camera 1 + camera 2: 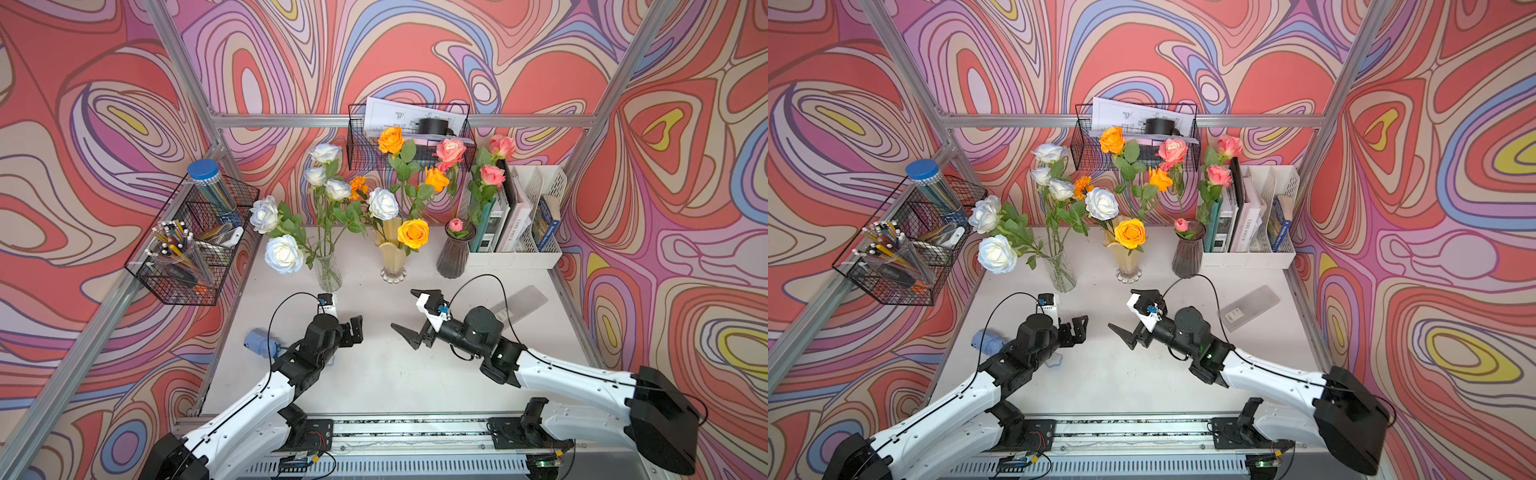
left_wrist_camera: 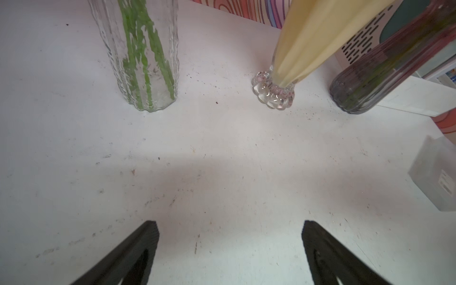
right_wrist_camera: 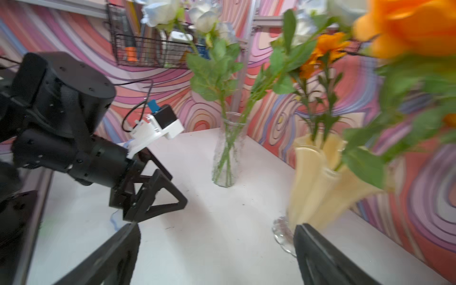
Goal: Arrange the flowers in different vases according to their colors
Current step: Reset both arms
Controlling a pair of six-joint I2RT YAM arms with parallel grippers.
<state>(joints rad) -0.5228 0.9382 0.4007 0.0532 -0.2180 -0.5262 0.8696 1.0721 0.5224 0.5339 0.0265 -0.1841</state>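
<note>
Three vases stand in a row at the back of the white table. The clear vase (image 1: 328,272) (image 2: 145,81) holds white roses (image 1: 284,253). One white rose (image 1: 382,203) leans toward the yellow vase (image 1: 392,257) (image 3: 318,187), which holds orange roses (image 1: 413,233) and a marigold (image 1: 358,187). In the dark purple vase (image 1: 453,259) stand pink roses (image 1: 451,150) and a pink bud (image 1: 456,225). My left gripper (image 1: 356,330) (image 2: 229,223) hangs open and empty over bare table in front of the clear vase. My right gripper (image 1: 403,309) (image 3: 217,225) is open and empty, high above the table in front of the yellow vase.
A wire basket (image 1: 187,286) with a pen cup and a blue-lidded tube (image 1: 210,187) hangs at left. A second wire basket (image 1: 361,149) with papers is on the back wall. A white file organiser (image 1: 519,257) stands back right, beside a clear flat box (image 1: 521,305). A blue object (image 1: 259,343) lies by the left arm.
</note>
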